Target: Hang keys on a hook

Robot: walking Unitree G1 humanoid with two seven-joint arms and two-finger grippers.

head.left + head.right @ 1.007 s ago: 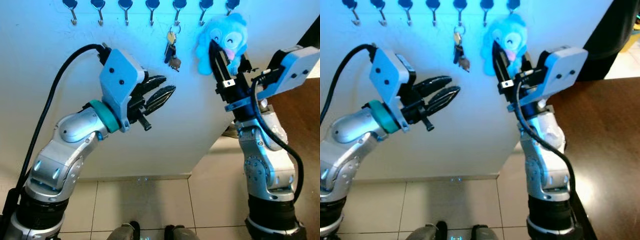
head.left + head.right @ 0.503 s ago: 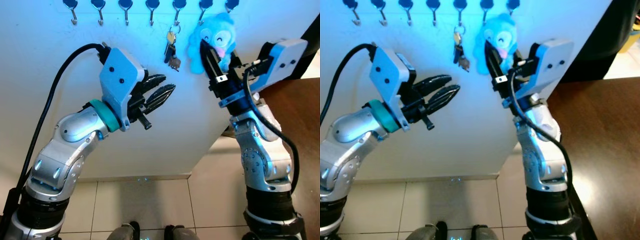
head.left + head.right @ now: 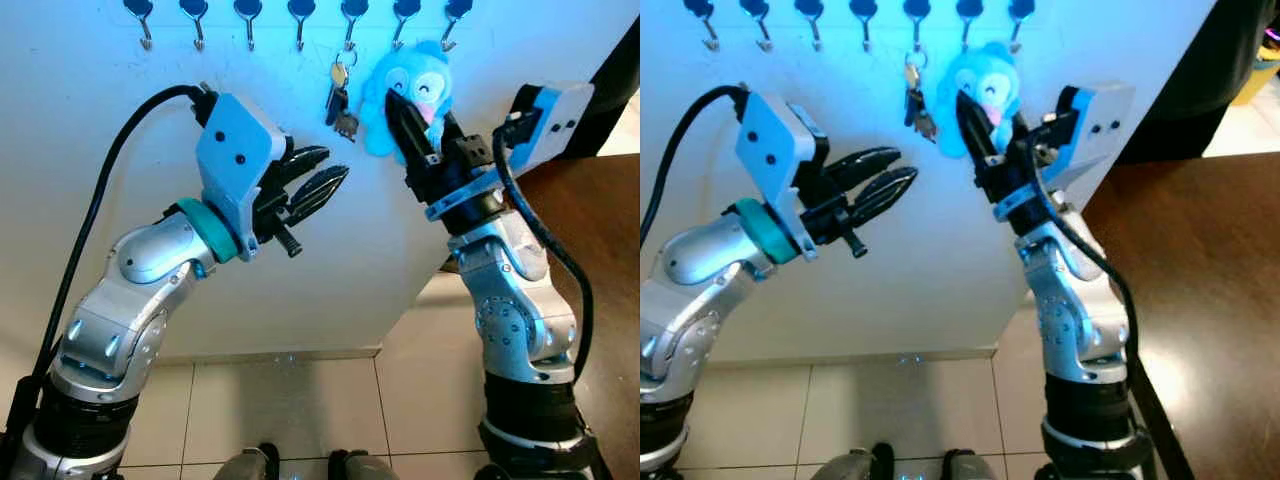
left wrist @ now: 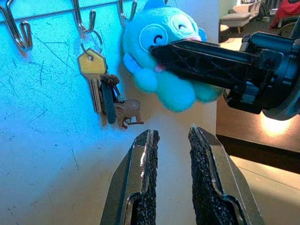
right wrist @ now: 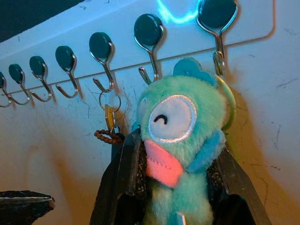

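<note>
Cool blue light washes the white wall [image 3: 120, 130], brightest near the hooks [image 3: 299, 20]; focus stays sharp.

Silver jointed arms, teal wrist ring, pale blue camera housings, black cables, black ridged jaws.

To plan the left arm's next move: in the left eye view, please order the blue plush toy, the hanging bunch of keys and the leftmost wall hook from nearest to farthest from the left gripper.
1. Bunch of keys with small brown charm, hanging up and right of the left gripper.
2. Blue plush toy, further right, clamped in the right gripper.
3. Leftmost metal wall hook, far up and left.
</note>
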